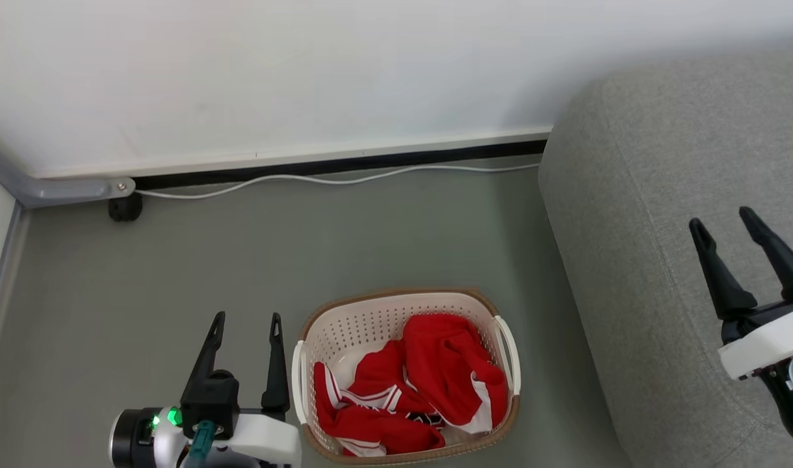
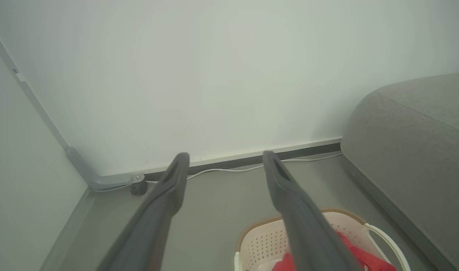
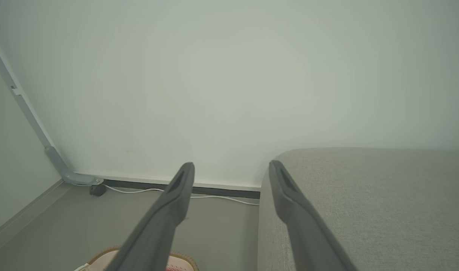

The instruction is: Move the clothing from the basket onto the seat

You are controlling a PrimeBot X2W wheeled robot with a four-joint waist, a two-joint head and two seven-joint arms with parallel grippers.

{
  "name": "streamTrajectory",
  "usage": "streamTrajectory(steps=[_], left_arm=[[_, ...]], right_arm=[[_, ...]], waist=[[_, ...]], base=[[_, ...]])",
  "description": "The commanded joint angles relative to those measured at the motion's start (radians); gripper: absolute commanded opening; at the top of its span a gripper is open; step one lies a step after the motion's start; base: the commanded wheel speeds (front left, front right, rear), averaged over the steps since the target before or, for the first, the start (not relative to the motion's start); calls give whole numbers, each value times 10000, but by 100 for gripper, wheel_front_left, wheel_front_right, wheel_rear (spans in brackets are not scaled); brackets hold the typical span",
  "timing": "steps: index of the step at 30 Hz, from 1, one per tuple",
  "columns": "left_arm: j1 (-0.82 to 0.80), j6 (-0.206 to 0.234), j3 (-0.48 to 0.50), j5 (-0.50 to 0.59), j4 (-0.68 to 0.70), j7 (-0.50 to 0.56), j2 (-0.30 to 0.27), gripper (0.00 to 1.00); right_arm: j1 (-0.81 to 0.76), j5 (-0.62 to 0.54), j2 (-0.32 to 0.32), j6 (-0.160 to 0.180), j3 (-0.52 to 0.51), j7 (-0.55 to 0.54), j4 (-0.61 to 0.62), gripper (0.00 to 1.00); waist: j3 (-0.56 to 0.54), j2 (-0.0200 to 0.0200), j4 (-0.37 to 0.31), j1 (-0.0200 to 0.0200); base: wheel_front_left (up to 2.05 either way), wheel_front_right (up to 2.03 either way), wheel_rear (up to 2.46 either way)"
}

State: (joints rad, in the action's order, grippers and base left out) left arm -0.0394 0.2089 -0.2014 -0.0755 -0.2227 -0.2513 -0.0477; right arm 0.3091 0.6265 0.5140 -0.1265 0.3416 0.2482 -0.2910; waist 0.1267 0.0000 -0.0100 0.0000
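Note:
Red clothing (image 1: 422,383) with white stripe trim lies crumpled in the cream basket (image 1: 344,325), which stands on the grey floor just left of the seat (image 1: 656,195), a light grey sofa. My left gripper (image 1: 248,316) hovers open and empty to the left of the basket. In the left wrist view the left gripper (image 2: 225,158) is above the floor, with the basket (image 2: 259,241) and clothing (image 2: 365,259) at the lower right. My right gripper (image 1: 721,218) is open and empty above the seat. The right wrist view shows the right gripper (image 3: 231,167), the seat (image 3: 383,195) and the basket (image 3: 101,259).
A white wall (image 1: 305,71) with a dark skirting strip runs behind. A white cable (image 1: 331,179) lies along it on the floor. A grey bracket (image 1: 65,188) and a small black doorstop (image 1: 125,208) sit in the left corner.

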Motion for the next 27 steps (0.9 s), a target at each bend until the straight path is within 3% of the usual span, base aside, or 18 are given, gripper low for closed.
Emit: streamTrajectory(steps=[1, 15, 21, 27], left_arm=[[-560, 161, 198, -139, 304, -105, -30, 100], [-1979, 2274, -2535, -771, 534, -105, -27, 100], [-3069, 2644, -3591, -1228, 107, -105, -27, 100], [-4179, 2736, -4432, -1862, -593, -105, -26, 100]], right_arm=[[158, 101, 370, -42, 12, 136, 337, 100], [-196, 771, 1830, -42, -1075, 136, 2909, 100], [-259, 941, 2233, -42, -1736, 136, 3925, 100], [-246, 1066, 2414, -42, -2384, 136, 4983, 100]], waist=[[351, 0, 7, 0], [3283, 0, 44, 0], [4581, 0, 20, 0], [5861, 0, -33, 0]], base=[[0, 0, 0], [0, 0, 0], [0, 0, 0], [0, 0, 0]])
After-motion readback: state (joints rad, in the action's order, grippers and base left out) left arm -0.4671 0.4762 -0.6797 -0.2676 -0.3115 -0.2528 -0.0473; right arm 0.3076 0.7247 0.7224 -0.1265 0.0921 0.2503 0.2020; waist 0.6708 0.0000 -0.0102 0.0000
